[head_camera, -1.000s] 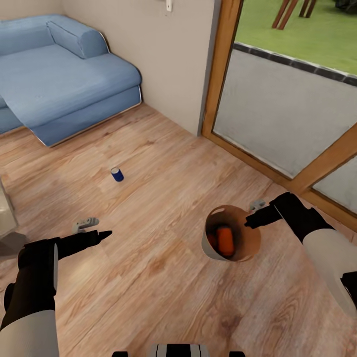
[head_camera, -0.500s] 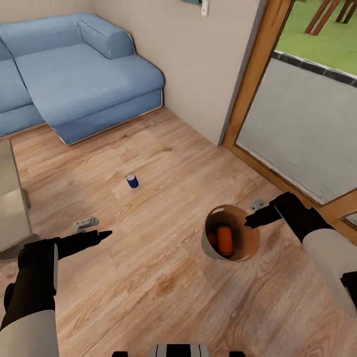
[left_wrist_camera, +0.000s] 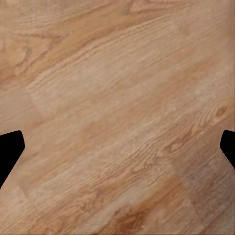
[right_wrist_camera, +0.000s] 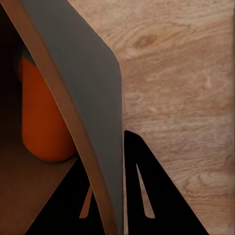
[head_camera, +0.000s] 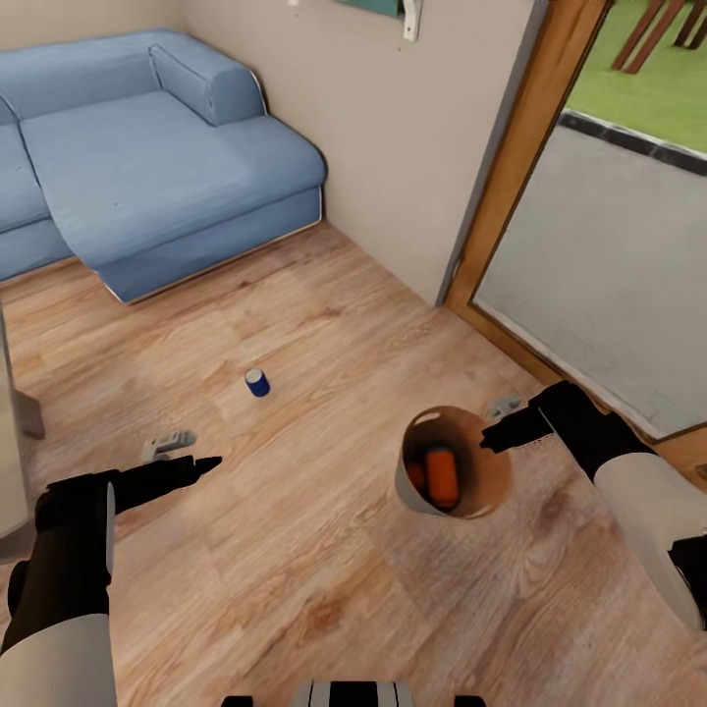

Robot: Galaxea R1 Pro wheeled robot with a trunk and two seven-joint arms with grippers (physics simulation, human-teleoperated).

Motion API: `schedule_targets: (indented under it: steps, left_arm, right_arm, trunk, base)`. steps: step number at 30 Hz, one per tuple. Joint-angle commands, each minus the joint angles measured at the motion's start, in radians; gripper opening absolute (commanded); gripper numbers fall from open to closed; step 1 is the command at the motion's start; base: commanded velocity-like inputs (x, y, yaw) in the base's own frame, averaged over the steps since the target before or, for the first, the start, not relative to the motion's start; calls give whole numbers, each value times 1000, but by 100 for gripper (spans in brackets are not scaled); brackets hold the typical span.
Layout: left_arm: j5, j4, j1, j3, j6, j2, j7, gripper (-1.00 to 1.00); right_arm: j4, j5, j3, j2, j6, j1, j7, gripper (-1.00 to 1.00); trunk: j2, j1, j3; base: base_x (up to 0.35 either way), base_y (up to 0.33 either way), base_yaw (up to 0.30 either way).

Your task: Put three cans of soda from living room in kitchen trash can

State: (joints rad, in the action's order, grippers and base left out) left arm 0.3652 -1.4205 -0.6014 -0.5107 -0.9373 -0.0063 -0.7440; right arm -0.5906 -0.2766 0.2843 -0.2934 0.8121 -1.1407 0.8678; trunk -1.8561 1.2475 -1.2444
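Both arms have smooth white forearm shells that give way to matte black wrist housings. The left gripper (head_camera: 201,463) and right gripper (head_camera: 491,439) end in slim black tapered fingers.

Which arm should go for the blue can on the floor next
Probably the left. The left gripper is open and empty, nearer the blue can, while the right gripper is shut on the trash can wall.

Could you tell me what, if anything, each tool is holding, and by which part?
The right tool grips the bin by its rim wall, one finger inside, one outside. The left tool holds nothing.
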Motion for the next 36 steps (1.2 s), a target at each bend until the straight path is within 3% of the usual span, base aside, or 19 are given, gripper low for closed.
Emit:
schedule_targets:
  steps: [1,7,19,26,32,36]
  left_arm:
    - [0,0,0,0,0,0,0,100]
    - [0,0,0,0,0,-1,0,100]
    - [0,0,0,0,0,-1,0,100]
    - [1,0,0,1,0,-1,3,100]
    - [-2,1,-1,9,0,-5,66,100]
    - [-1,2,-2,19,12,-7,84,100]
  right_arm:
    - [0,21,-2,2,13,-1,4,-100]
    - [0,19,0,10,16,1,2,-100]
    - [0,22,1,26,16,10,-54,-100]
    - [-3,20,1,56,29,8,-66,-100]
    - [-5,18,0,59,180,-13,-68,-100]
    - [-6,16,0,53,235,-77,-66,-100]
  trunk:
    - [0,0,0]
    - [0,0,0]
    - [0,0,0]
    - [0,0,0]
    - [0,0,0]
    - [0,0,0]
  base:
    - [322,-72,0]
    - [322,-75,54]
    - [322,-77,226]
    - [322,-76,78]
    - [274,-28,7]
    - [231,-5,1]
